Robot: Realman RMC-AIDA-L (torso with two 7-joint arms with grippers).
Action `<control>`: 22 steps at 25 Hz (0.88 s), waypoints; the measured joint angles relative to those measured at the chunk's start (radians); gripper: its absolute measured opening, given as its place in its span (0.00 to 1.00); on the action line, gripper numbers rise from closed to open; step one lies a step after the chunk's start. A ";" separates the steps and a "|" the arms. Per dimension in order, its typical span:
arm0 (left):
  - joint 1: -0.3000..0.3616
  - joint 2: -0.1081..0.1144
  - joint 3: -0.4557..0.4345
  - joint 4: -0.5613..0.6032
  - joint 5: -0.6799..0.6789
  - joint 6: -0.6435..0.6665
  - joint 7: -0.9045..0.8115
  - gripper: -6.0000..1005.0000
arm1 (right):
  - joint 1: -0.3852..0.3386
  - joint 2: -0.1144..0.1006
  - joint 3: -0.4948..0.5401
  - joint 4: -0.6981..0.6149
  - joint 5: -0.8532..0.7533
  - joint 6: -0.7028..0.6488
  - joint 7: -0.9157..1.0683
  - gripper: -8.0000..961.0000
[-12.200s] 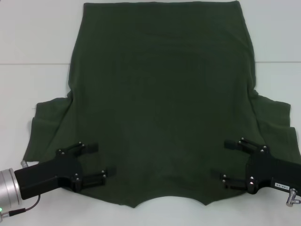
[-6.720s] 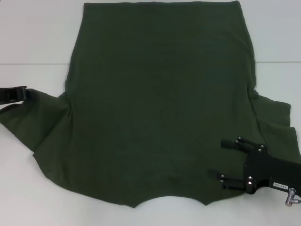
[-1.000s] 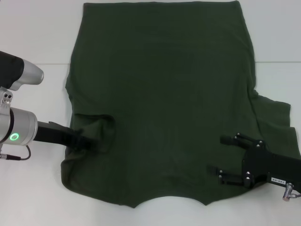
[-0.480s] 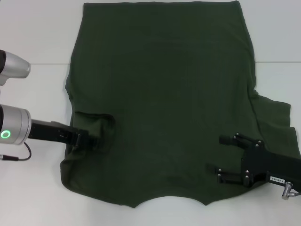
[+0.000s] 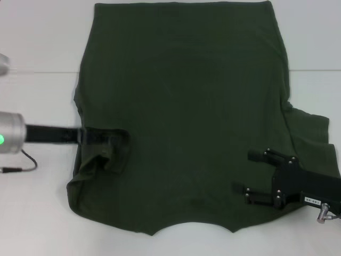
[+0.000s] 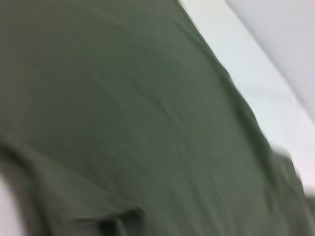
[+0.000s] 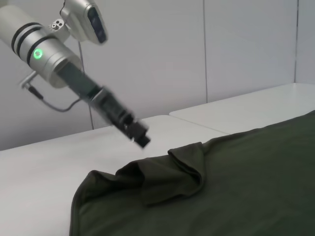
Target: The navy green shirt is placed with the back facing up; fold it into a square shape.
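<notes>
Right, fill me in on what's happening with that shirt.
A two-armed robot is folding a dark green shirt laid flat on a white table. The sleeve on the robot's left side lies folded in over the body in a loose bunch. The left gripper hangs just above the table beside that fold, holding nothing. The right gripper rests open over the shirt near the other sleeve, which lies spread out flat, not yet folded.
</notes>
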 joint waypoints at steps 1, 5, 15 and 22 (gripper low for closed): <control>-0.001 0.003 -0.026 -0.004 -0.002 -0.008 -0.042 0.64 | 0.001 0.000 0.000 0.002 0.000 0.003 0.000 0.95; -0.007 0.032 -0.099 -0.062 -0.007 -0.038 -0.196 0.64 | 0.003 -0.001 -0.002 0.011 0.001 0.020 0.001 0.95; -0.068 0.068 -0.097 -0.239 0.007 -0.146 -0.294 0.63 | 0.010 0.000 -0.008 0.026 0.001 0.036 0.001 0.95; -0.080 0.067 -0.095 -0.302 0.016 -0.252 -0.337 0.63 | 0.011 -0.001 -0.009 0.030 0.000 0.036 0.001 0.95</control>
